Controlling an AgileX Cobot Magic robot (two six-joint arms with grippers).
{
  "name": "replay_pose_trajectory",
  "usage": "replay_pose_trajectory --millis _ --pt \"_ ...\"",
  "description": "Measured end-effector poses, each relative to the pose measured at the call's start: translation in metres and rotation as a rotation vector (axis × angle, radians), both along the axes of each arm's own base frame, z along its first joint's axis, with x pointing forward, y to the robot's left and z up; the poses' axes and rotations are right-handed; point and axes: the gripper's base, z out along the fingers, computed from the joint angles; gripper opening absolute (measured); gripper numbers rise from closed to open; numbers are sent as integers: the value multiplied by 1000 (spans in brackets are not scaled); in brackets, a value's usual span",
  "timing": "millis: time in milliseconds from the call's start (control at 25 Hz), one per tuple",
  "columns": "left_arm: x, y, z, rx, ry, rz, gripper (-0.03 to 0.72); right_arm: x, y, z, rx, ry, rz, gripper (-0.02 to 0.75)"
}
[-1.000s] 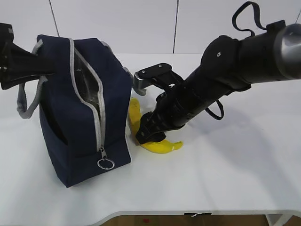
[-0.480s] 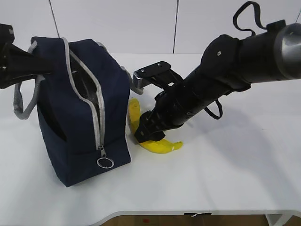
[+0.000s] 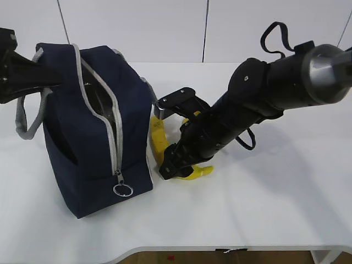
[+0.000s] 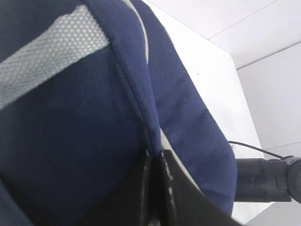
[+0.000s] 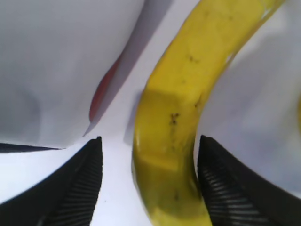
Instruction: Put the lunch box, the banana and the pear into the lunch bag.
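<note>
The navy lunch bag [image 3: 93, 137] stands on the left of the table with its grey zipper open down the front. My left gripper [image 3: 55, 78] is shut on the bag's top edge; in the left wrist view [image 4: 155, 162] the jaws pinch the blue fabric [image 4: 70, 141]. The yellow banana [image 3: 158, 137] lies on the table just right of the bag. My right gripper [image 3: 174, 166] is open and low over it, and in the right wrist view [image 5: 149, 141] one finger stands on each side of the banana [image 5: 174, 117]. The pear is partly in view behind my right gripper; the lunch box is not in view.
A white surface with a red shape [image 5: 101, 94] is close to the left of my right gripper. A metal pull ring [image 3: 124, 191] hangs at the zipper's lower end. White table [image 3: 275, 192] stretches to the right and front.
My right gripper has sunk lower around the banana. The bag's top shifted a little to the left, then stayed still.
</note>
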Motion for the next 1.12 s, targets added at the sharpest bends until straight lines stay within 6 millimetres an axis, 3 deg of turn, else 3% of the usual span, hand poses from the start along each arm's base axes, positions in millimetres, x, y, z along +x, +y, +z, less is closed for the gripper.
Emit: replay_pose_trajectory --millis 240,520,1120 --pt "0 0 0 0 0 0 0 2 1 -5 16 5 -28 489" --pt "0 0 0 1 0 -1 0 4 1 -4 23 -11 -46 341" --pt "0 0 0 2 0 -1 0 0 1 -5 9 24 -10 305"
